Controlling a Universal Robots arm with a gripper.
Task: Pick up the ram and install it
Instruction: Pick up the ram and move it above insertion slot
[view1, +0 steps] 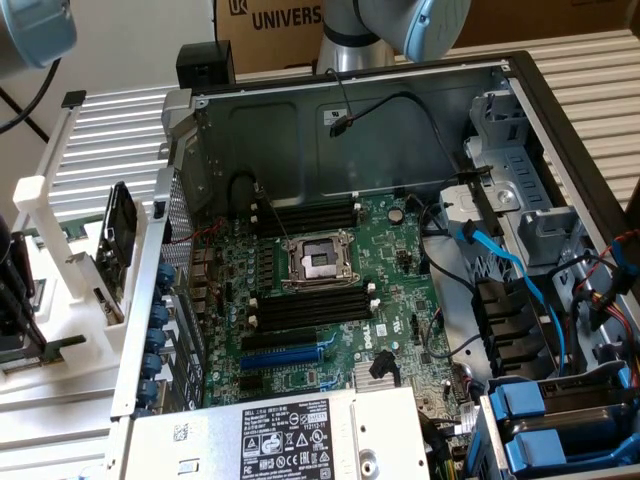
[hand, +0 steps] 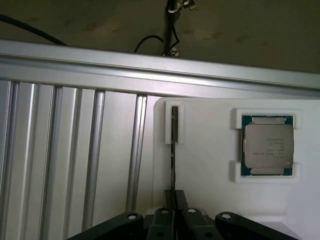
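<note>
Wrist view: my hand (hand: 174, 196) is clamped on the edge-on ram (hand: 174, 150), standing in the white holder (hand: 210, 150) beside the processor (hand: 268, 146).

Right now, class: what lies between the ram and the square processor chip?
In the wrist view, the stretch is bare white holder between the ram, edge-on in its slot, and the processor chip.

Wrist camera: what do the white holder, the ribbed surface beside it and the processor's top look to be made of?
White holder: probably matte plastic, evenly opaque white with shaped pockets. Ribbed surface: likely aluminium, with a silvery sheen along straight grooves. Processor: dull silver metal lid, with a green board edge around it.
</note>
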